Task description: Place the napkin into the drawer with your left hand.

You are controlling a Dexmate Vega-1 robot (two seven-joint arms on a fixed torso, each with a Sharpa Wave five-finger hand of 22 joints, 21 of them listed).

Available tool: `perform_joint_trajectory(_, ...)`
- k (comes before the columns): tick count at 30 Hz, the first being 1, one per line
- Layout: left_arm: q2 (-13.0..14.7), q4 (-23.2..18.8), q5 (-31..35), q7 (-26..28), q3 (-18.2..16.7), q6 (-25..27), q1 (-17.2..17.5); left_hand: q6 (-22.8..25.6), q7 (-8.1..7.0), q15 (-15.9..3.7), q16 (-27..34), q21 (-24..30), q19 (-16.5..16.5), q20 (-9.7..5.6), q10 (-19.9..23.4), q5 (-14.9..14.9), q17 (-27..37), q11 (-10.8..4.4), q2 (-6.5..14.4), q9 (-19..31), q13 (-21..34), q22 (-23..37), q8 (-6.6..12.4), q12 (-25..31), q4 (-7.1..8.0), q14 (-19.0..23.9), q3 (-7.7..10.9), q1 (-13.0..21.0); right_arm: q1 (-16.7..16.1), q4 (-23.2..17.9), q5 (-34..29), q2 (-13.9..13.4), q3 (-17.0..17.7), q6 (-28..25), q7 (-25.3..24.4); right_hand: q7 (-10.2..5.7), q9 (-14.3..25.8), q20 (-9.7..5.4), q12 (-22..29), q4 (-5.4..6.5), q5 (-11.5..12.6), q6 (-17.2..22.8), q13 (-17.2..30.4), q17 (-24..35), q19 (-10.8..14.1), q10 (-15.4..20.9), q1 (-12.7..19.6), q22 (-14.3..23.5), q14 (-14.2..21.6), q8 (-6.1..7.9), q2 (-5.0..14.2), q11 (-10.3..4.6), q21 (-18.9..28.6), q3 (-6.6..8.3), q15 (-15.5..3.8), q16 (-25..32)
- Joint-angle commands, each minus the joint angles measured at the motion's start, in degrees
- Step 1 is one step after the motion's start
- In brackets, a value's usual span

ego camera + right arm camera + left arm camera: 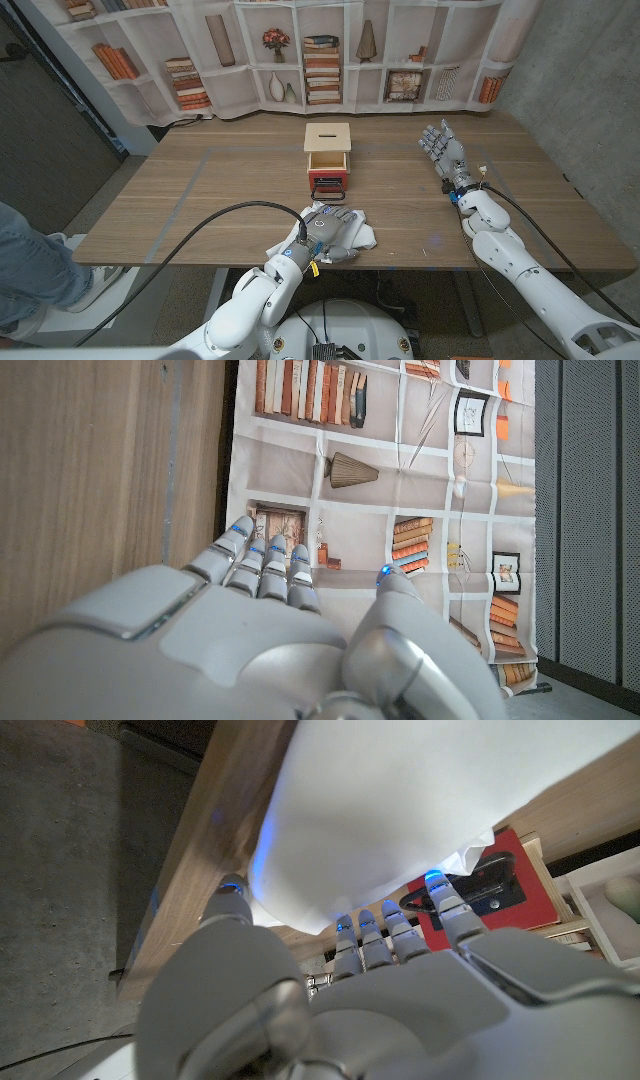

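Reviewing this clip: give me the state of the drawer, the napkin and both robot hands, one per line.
Drawer: pulled partly out of its small wooden box, red front facing the robot.
Napkin: crumpled on the table, under the left robot hand.
Left robot hand: on the napkin, fingers over it; grip unclear.
Right robot hand: open, holding nothing, fingers apart.

You have no readable text here: the book spines on the printed bookshelf backdrop (pixel 322 68) at twelve o'clock are too small to make out.

White arms, grey hands (pixel 330 228) (blue-lit fingertips (pixel 434 879)), black cables (pixel 215 222).
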Motion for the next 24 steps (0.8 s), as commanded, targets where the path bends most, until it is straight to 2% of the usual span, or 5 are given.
perform_joint_trajectory(1,-1.03,1.24,0.23,0.19,0.68,0.21,-0.44,0.35,-0.27,-1.64,0.12,0.80,1.26,0.42,-0.02,0.28,0.11,-0.56,0.18,0.22,0.22,0.12,0.42,0.39,-0.64,0.56,0.24,1.35,-0.10,-0.39,0.01,0.02,0.01,-0.38,-0.44,0.16,0.21,-0.57,-0.23,-0.25,0.20,0.57,0.18,0.23,-0.28,0.51,0.56,0.17,-0.08,0.08,-0.10,-0.03,0.04,-0.08,0.26,-0.22)
perform_joint_trajectory(8,-1.38,1.69,0.29,0.44,0.99,0.62,-0.58,0.63,-0.79,-1.70,0.31,0.86,1.79,0.64,0.07,0.24,0.13,-1.36,1.16,0.24,0.24,0.21,0.52,0.42,-1.32,1.21,1.02,3.37,-0.07,0.35,0.22,0.42,0.00,0.01,-0.12,0.21,0.21,-0.57,-0.26,-0.29,0.20,0.39,0.18,0.23,-0.28,0.47,0.56,0.17,-0.03,0.00,-0.05,0.00,0.04,-0.09,0.36,-0.20)
perform_joint_trajectory(15,-1.83,2.09,0.24,0.33,1.30,1.10,-0.89,1.12,-1.17,-1.93,0.50,1.49,3.84,0.86,0.31,0.12,0.18,-1.83,1.80,0.26,0.26,0.28,0.65,0.50,-1.90,1.97,1.62,5.14,-0.35,0.40,0.46,0.42,0.27,0.22,-0.11,0.19,0.22,-0.53,-0.24,-0.36,0.20,0.45,0.19,0.22,-0.27,0.54,0.62,0.17,0.01,0.02,-0.03,-0.05,0.05,-0.08,0.36,-0.19)
perform_joint_trajectory(20,-2.19,2.46,-0.17,0.92,1.49,1.26,-1.02,2.23,-1.43,-1.91,0.68,2.22,6.19,0.73,0.85,-0.15,0.25,-2.20,2.49,0.29,0.28,0.34,0.98,0.67,-2.26,2.79,2.19,6.63,-0.66,0.15,0.37,0.07,0.42,0.41,0.06,0.20,0.22,-0.51,-0.26,-0.40,0.20,0.49,0.19,0.21,-0.28,0.52,0.65,0.17,0.03,0.03,-0.03,-0.08,0.05,-0.10,0.41,-0.19)
perform_joint_trajectory(24,-2.56,2.80,-0.23,0.99,1.77,1.66,-1.18,3.53,-1.84,-2.36,0.84,3.18,9.65,0.82,2.19,-0.93,0.28,-3.02,3.42,0.31,0.32,0.30,1.24,1.04,-3.12,4.10,3.27,9.74,-0.95,-0.21,0.38,-0.11,0.52,0.31,-0.13,0.17,0.22,-0.52,-0.23,-0.43,0.20,0.48,0.19,0.21,-0.28,0.61,0.66,0.17,0.03,0.03,-0.02,0.08,0.05,-0.10,0.46,-0.19)
